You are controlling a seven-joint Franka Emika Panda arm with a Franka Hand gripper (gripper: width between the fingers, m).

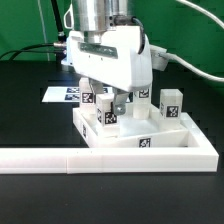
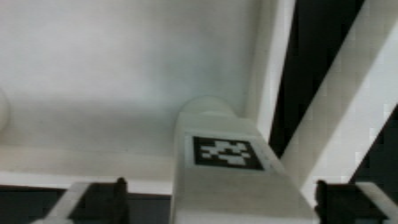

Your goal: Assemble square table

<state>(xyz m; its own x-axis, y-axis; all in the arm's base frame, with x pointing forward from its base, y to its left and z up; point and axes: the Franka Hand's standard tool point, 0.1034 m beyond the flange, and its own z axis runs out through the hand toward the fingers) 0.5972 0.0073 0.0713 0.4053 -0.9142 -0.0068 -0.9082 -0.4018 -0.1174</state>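
Note:
The white square tabletop (image 1: 150,142) lies flat on the black table, against the L-shaped border bar. Several short white legs with tags stand on or by it: one at the middle (image 1: 107,116), one behind on the left (image 1: 88,98), one behind (image 1: 140,97) and one on the right (image 1: 172,102). My gripper (image 1: 111,102) hangs straight over the middle leg. In the wrist view that leg (image 2: 228,152) stands between my fingers (image 2: 102,200), with a gap on the left only. My gripper (image 2: 221,198) is open. The tabletop's surface (image 2: 107,80) fills the wrist view behind the leg.
The long white L-shaped border bar (image 1: 90,158) runs along the front and up the exterior view's right side (image 1: 205,140). The marker board (image 1: 58,95) lies flat behind the tabletop on the exterior view's left. Green backdrop and cables are at the back.

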